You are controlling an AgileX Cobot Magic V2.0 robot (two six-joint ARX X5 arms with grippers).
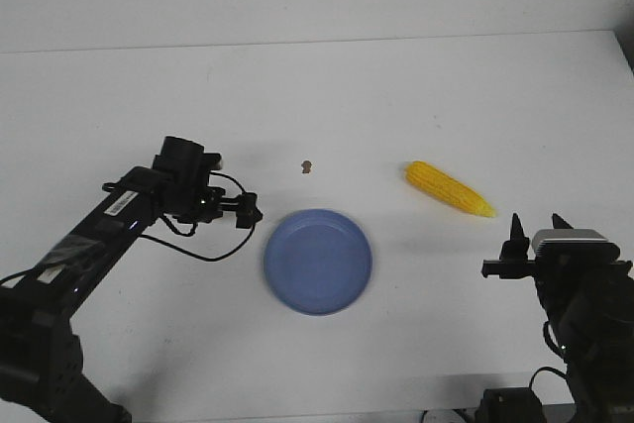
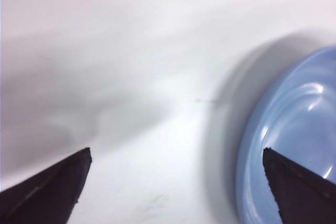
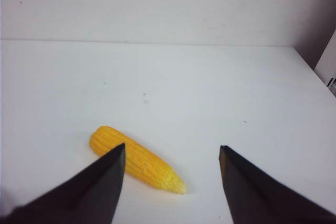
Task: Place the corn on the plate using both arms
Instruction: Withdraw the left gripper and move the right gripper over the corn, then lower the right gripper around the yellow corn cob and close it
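The yellow corn (image 1: 449, 188) lies on the white table to the right of the blue plate (image 1: 318, 261), its pointed tip towards the right front. My right gripper (image 1: 536, 228) is open and empty, a short way in front of the corn's tip. In the right wrist view the corn (image 3: 137, 167) lies just beyond the open gripper (image 3: 172, 148), partly behind one finger. My left gripper (image 1: 252, 211) is open and empty at the plate's left rim. In the left wrist view the plate (image 2: 294, 145) lies by one fingertip of the gripper (image 2: 176, 150).
A small brown speck (image 1: 307, 165) lies on the table behind the plate. The table's back edge meets a white wall. A dark edge (image 3: 325, 51) shows at the table's far right.
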